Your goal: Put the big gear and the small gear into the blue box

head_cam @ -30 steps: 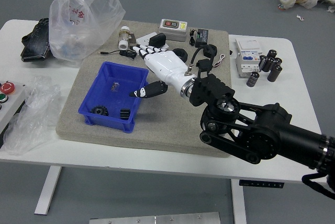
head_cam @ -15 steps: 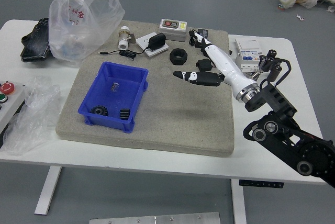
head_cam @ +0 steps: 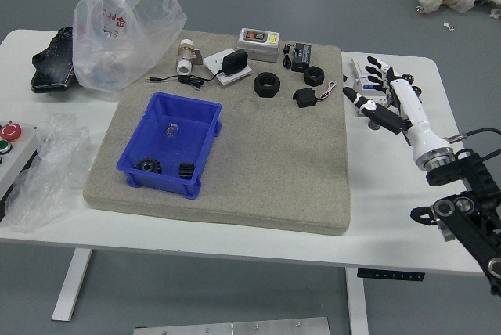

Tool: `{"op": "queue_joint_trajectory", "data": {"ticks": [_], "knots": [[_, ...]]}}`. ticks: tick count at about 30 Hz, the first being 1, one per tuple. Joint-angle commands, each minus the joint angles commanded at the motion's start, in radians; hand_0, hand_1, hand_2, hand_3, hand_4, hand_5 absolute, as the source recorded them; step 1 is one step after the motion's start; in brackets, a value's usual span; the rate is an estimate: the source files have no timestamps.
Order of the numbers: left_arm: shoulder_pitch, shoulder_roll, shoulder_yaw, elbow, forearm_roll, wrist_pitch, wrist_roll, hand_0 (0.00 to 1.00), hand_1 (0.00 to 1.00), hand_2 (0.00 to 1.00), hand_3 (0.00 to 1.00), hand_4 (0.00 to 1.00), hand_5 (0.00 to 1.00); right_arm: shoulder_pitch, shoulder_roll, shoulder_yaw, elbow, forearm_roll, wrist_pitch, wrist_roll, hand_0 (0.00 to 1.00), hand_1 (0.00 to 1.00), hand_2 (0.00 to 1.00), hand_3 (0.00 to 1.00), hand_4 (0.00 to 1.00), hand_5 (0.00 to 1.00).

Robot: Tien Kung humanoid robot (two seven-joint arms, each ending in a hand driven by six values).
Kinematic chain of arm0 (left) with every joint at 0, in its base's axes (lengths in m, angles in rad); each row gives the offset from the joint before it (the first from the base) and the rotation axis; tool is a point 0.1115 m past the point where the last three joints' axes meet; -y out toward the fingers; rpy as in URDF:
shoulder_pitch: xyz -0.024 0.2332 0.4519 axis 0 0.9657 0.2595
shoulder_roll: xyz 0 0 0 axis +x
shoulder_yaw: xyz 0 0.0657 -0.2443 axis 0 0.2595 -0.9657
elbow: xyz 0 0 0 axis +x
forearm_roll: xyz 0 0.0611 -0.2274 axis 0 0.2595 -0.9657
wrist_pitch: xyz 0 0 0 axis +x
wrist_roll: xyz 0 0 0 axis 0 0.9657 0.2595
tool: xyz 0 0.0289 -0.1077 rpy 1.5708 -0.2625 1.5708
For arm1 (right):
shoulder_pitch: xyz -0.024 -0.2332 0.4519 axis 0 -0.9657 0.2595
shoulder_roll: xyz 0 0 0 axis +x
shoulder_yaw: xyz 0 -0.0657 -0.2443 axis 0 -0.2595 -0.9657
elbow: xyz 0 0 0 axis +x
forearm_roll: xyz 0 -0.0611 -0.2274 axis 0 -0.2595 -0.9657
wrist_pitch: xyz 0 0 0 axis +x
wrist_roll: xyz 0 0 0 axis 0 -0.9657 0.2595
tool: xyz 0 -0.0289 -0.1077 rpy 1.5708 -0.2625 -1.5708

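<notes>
Our right hand point(head_cam: 412, 113) hangs over the far right part of the white table point(head_cam: 391, 221), its fingers apart and holding nothing. Well to its left, a toothed black gear point(head_cam: 149, 165) lies in the blue box point(head_cam: 160, 182). The ridged black piece point(head_cam: 186, 170) just beside it, on the side nearer our hand, may be the small gear on its edge; it is too small to be sure. We judge the placing as good as done.

The gear looks stiff and light, so we would pinch across its toothed rim, where the teeth should stop it slipping. The box looks like thin plastic and could slide if our knuckles catch a wall. Left of our hand, the grey mat point(head_cam: 266, 163) seems to offer more grip than the smooth table. Grey floor point(head_cam: 196, 288) shows beyond the edges.
</notes>
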Motion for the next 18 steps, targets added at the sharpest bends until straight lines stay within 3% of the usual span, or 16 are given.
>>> {"op": "queue_joint_trajectory", "data": {"ticks": [2,3,8,9,14,15,18], "knots": [[0.0,-0.001,-0.002,-0.001,0.006,-0.002,0.004,0.605,0.416,0.504,0.653,0.684,0.222,-0.007,0.003,0.028,-0.015,0.043,0.007,0.019,0.803,0.818,0.864,0.884,0.954,0.654],[0.001,-0.001,-0.004,-0.001,0.008,-0.003,0.006,0.603,0.394,0.503,0.651,0.682,0.223,-0.013,0.005,0.043,-0.023,0.07,0.012,0.032,0.755,0.786,0.834,0.841,0.952,0.675],[0.004,0.0,-0.008,-0.002,0.01,-0.002,0.011,0.603,0.394,0.503,0.651,0.682,0.223,-0.04,0.017,0.079,-0.04,0.179,0.04,0.085,0.755,0.786,0.834,0.841,0.952,0.675],[0.004,0.0,-0.008,-0.002,0.008,-0.001,0.011,0.602,0.354,0.482,0.65,0.681,0.226,-0.046,0.021,0.087,-0.042,0.204,0.048,0.096,0.663,0.662,0.725,0.787,0.944,0.706],[0.003,-0.001,0.003,0.0,-0.01,0.001,0.006,0.602,0.354,0.482,0.65,0.681,0.226,-0.065,0.035,0.106,-0.055,0.306,0.08,0.142,0.663,0.662,0.725,0.787,0.944,0.706],[0.004,0.0,0.003,0.0,-0.011,0.001,0.007,0.6,0.318,0.427,0.648,0.682,0.229,-0.066,0.036,0.107,-0.058,0.324,0.085,0.149,0.608,0.472,0.611,0.752,0.934,0.799],[0.004,0.002,0.001,0.0,-0.012,0.0,0.011,0.6,0.318,0.427,0.648,0.682,0.229,-0.07,0.04,0.109,-0.065,0.37,0.097,0.164,0.608,0.472,0.611,0.752,0.934,0.799]]}}
